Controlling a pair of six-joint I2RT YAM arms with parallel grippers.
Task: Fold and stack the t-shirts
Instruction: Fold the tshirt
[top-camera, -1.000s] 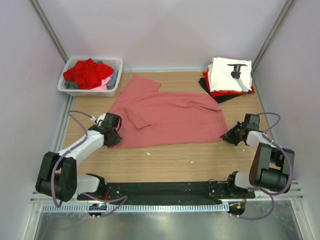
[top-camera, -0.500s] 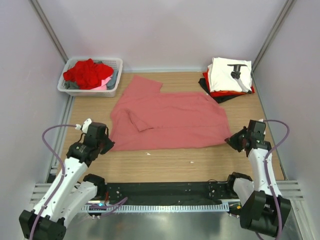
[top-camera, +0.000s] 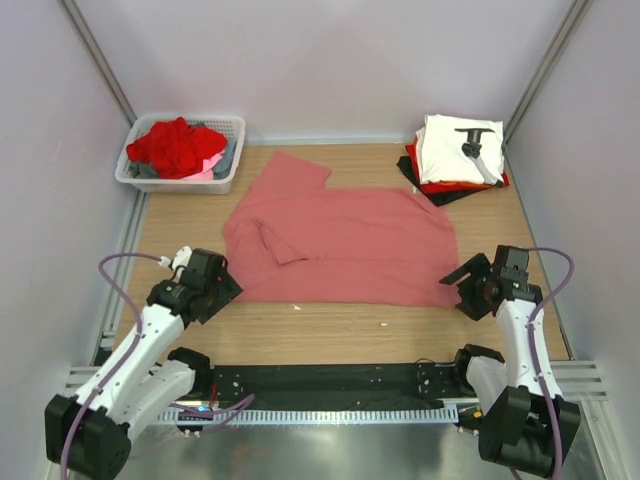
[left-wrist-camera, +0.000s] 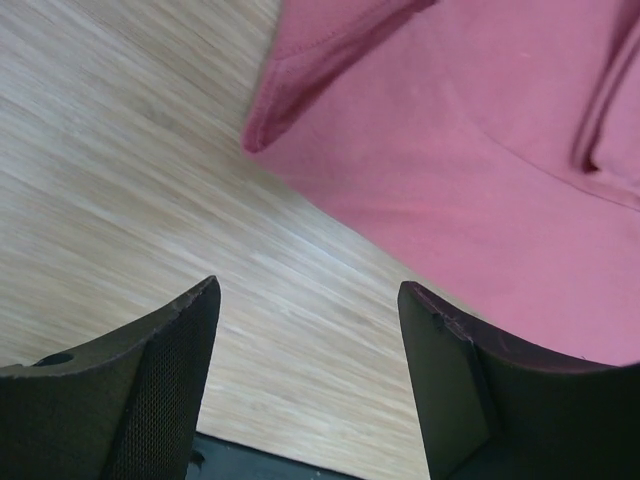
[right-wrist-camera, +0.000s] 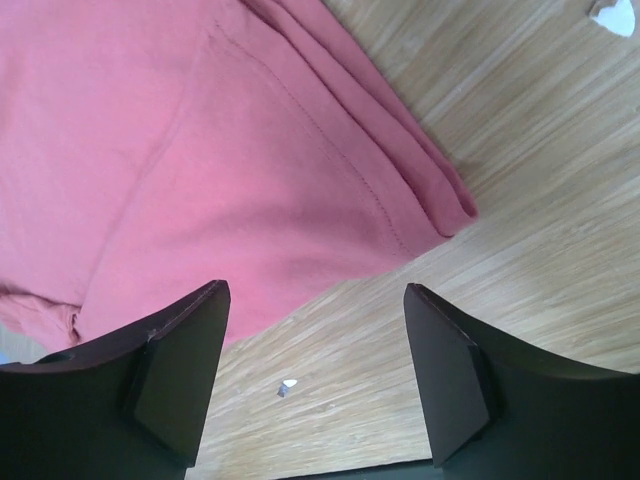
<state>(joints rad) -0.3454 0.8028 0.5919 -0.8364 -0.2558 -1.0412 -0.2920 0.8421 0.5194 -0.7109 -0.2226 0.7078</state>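
Both my arms have just pulled back: a second ago my left gripper (top-camera: 218, 292) and right gripper (top-camera: 463, 287) sat on the near corners of the salmon-pink t-shirt (top-camera: 340, 245), and now both hover off the cloth, just beside those corners. Jaws are spread wide on both sides, nothing between them but the wood of the table (top-camera: 330, 325), as both wrist views show. The t-shirt has stayed mid-table and its near edge now runs straighter and flatter. One sleeve reaches towards the white basket (top-camera: 240, 123) and a fold of cloth lies doubled over on the left half. I read that as the smoothing tug being finished, so the shirt looks laid out and ready for its next fold, with the near side already folded over. The folded stack (top-camera: 455, 160) waits at the far right corner. As for writing, the white tee (top-camera: 445, 150) on top carries a black print, but I can't make out any letters, and I see no brand or label anywhere.
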